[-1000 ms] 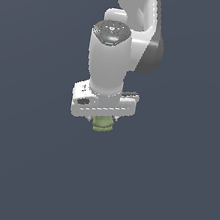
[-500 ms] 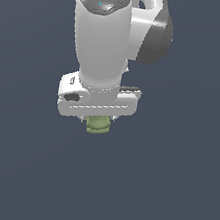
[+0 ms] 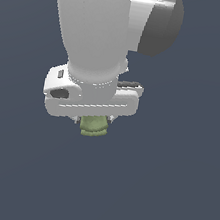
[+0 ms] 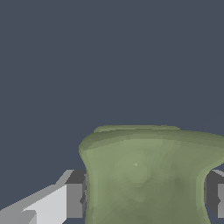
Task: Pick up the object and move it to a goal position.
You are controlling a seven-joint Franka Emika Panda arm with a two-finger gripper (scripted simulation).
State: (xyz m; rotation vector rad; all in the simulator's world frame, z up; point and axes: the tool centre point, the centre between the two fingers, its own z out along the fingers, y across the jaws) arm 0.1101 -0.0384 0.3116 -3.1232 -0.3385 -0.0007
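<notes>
Dark slate-blue background fills everything, no goal marker visible. At six o'clock under the white gripper (image 3: 93, 124) hangs the olive object (image 3: 94, 125), pinched between both fingers (image 4: 75, 200), its stubby long axis pointing straight down, clear of any surface.

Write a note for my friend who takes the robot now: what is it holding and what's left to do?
Gripper: shut on the green lump, a finger pressed to each side in the wrist view.
Lump: up in the air under the white hand, touching nothing else.
Done: picked up.
Left: carry it to the goal spot, which no picture shows, and stop there.
</notes>
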